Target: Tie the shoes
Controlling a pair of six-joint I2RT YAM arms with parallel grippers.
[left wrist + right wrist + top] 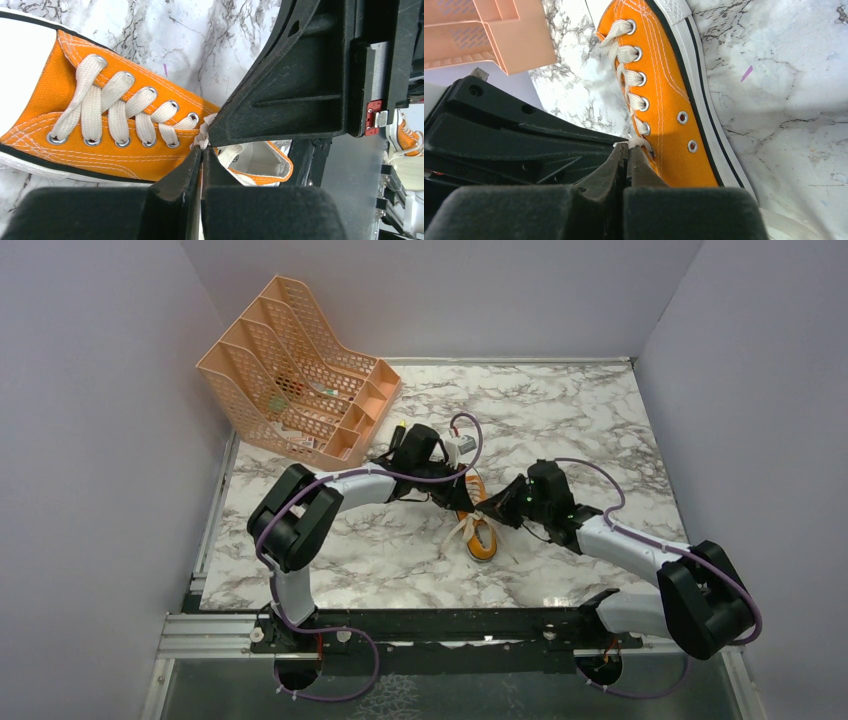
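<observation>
The orange sneaker (481,536) stands on its sole near the middle of the marble table (570,410), just between the two grippers. Its white laces (461,528) are threaded through the metal eyelets, and in the top view a loose part of them spreads to the left side of the shoe.

The left gripper (458,488) reaches to the sneaker from the far left side. In the left wrist view its fingers (185,170) are pressed almost together, and a piece of the laces (200,137) from the top eyelets goes into the thin gap between them, so this gripper pinches the laces. The sneaker (55,95) fills the left part of that view, with the white toe cap at the left edge and the opening near the fingertips.

The right gripper (497,512) comes from the right side and meets the shoe at the same place. In the right wrist view its fingers (644,172) are also closed tightly, with a bit of the laces (636,142) caught at the tips, beside the top eyelets of the sneaker (671,100). The two grippers are very close, almost touching each other.

A peach plastic file rack (300,370) stands at the far left corner of the table, well apart from the shoe.
</observation>
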